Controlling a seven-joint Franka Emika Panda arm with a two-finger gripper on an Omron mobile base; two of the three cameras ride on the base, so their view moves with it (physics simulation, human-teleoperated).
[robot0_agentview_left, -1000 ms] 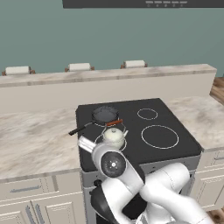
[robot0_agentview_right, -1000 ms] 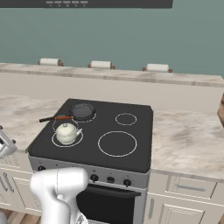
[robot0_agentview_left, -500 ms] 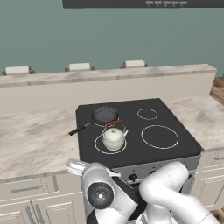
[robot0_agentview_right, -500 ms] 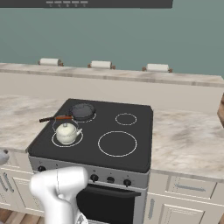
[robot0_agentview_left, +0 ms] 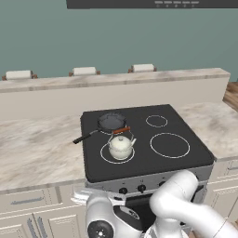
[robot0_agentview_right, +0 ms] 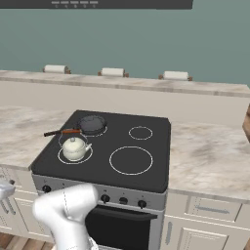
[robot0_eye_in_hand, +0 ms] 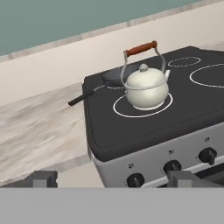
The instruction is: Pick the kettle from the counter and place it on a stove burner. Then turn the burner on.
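Beige marble counter (robot0_agentview_left: 37, 148) flanks the black cooktop (robot0_agentview_left: 181, 162), where the kettle (robot0_agentview_left: 121, 146) already sits inside its burner ring (robot0_agentview_left: 103, 155), just beside the frying pan (robot0_agentview_left: 110, 121). Pincer (robot0_eye_in_hand: 111, 178) spread, empty, low before the knobs (robot0_eye_in_hand: 172, 166). Risk: 3 similar knobs sit close together, so the wrong burner gets lit.

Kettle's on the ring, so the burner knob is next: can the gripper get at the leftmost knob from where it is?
Probably yes. The open gripper sits low in front of the stove, facing the leftmost knob, with nothing between them. The kettle stands behind, out of the way.
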